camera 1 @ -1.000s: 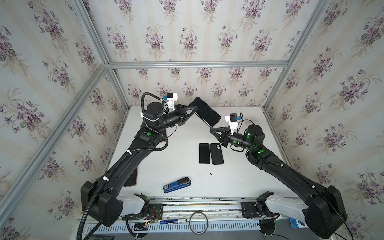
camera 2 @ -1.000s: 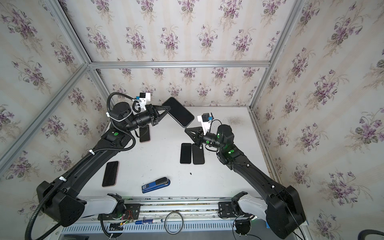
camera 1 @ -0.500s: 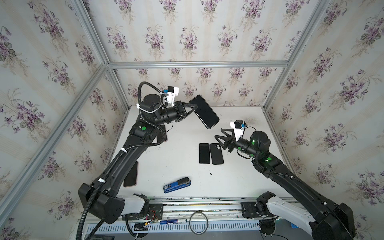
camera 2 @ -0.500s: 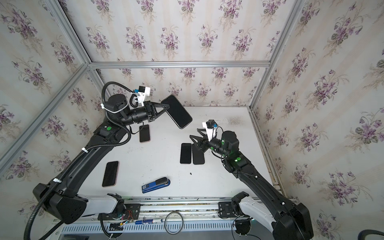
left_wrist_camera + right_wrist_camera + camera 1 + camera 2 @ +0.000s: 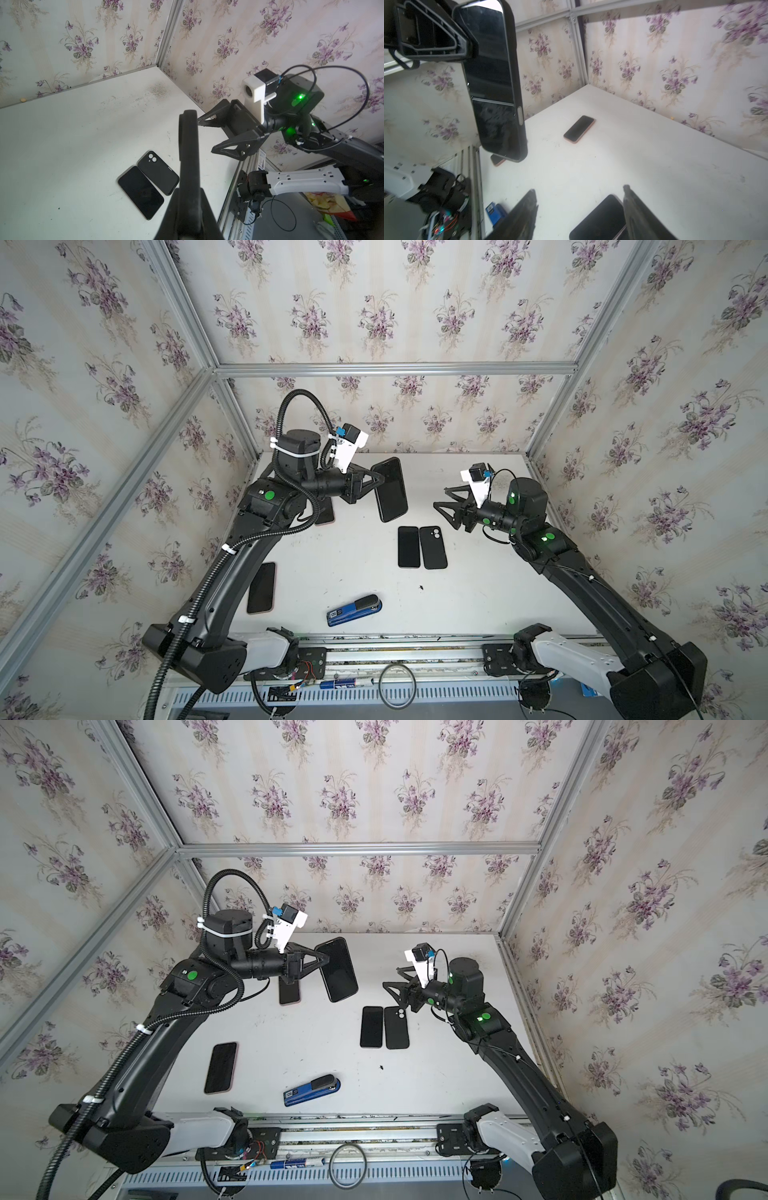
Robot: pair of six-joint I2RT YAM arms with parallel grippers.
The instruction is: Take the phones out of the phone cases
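While the phone (image 5: 488, 62) sits seated in its black case (image 5: 517, 93), both are held raised above the white worktop (image 5: 478, 593), clamped at one long edge by the clenched left end effector (image 5: 376, 480). A dark, unlit screen is noted, framed all round by the matte case rim; an oval side button is seen on the case edge in the right wrist view. The held unit is tilted, its lower end hanging clear of the surface.

The right end effector (image 5: 439, 497) is released, its jaws spread with nothing between them, near the held unit but apart from it.

Below, a bare phone (image 5: 408, 546) and a second case (image 5: 433, 547) are laid side by side, touching. The second case lies back up with camera cutouts showing; its contents cannot be told.
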